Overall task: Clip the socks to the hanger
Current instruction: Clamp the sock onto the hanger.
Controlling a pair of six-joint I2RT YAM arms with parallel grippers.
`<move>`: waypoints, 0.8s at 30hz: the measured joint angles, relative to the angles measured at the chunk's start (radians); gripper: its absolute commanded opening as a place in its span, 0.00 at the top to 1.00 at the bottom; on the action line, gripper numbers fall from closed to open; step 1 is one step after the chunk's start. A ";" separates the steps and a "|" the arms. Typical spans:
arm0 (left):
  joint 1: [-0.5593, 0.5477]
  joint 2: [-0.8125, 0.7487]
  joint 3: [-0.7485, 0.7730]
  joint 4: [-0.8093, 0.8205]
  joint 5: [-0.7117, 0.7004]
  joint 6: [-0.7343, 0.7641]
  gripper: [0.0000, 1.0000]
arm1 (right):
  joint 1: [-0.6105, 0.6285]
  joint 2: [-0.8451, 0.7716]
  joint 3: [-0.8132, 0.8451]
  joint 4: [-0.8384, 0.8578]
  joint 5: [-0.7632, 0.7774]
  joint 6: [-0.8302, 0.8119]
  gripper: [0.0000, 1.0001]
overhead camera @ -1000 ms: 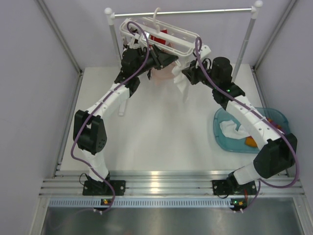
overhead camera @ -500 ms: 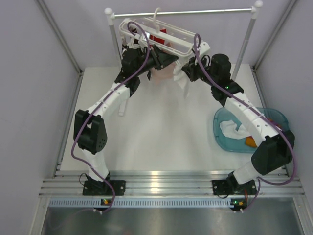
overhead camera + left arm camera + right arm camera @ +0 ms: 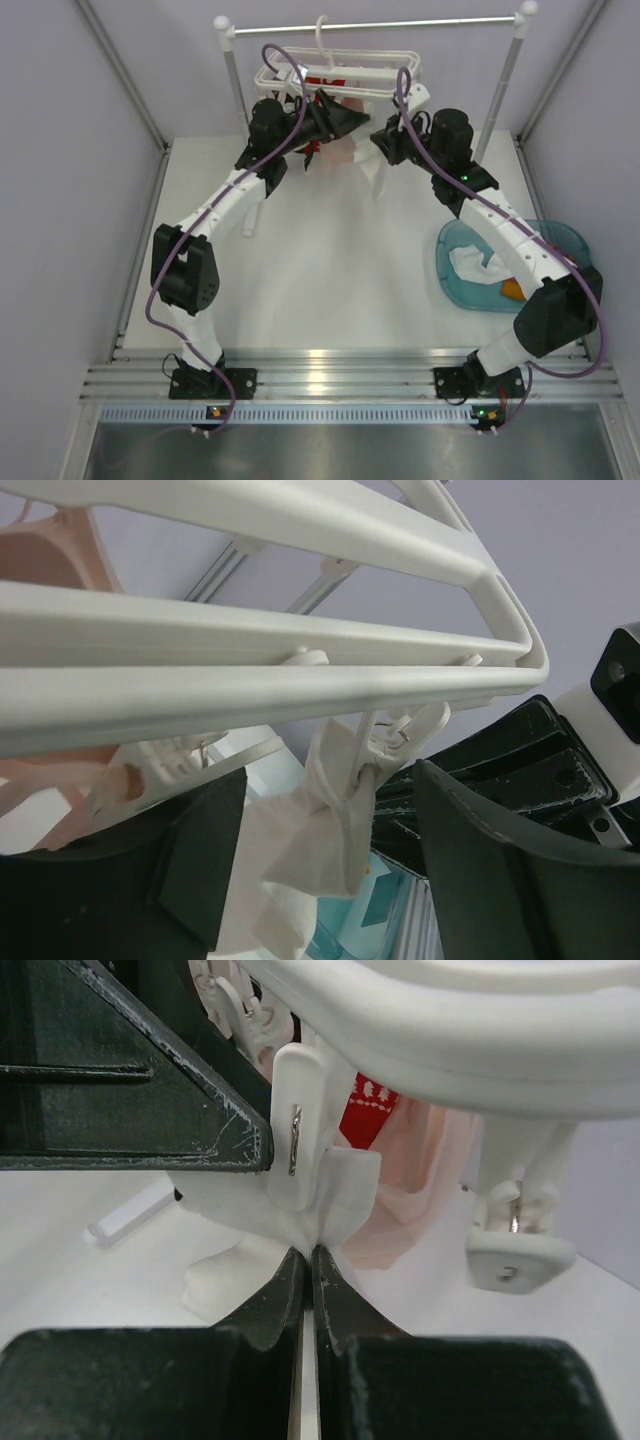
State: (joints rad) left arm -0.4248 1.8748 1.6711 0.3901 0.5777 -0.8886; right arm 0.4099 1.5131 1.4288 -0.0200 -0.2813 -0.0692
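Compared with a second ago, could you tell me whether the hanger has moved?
Yes. The hanger has swung level under the rail: its left end dropped, its right end rose.

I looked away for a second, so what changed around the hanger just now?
The left hand opened wider, and the hanger swung from tilted to level. The right hand stays shut on the white sock hanging from a clip.

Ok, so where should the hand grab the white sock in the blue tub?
Pinch a raised fold of the white sock, coming straight down from above. It lies crumpled in the tub, whose walls block the sides. Avoid the orange sock beside it.
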 measured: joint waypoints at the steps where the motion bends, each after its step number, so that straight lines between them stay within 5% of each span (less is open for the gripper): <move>1: 0.000 0.000 0.001 0.000 -0.001 -0.001 0.18 | 0.000 0.000 0.000 0.000 0.000 0.000 1.00; 4: 0.000 0.000 0.003 0.005 -0.004 -0.003 0.10 | 0.000 0.000 0.000 0.002 0.000 0.000 1.00; 24: 0.005 -0.159 -0.119 -0.040 -0.065 0.139 0.17 | 0.000 -0.001 0.000 0.003 -0.050 0.040 1.00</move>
State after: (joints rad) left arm -0.4194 1.7153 1.5520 0.3496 0.5125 -0.7494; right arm 0.4103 1.5120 1.4288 -0.0174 -0.3317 -0.0288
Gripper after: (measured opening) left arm 0.836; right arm 0.011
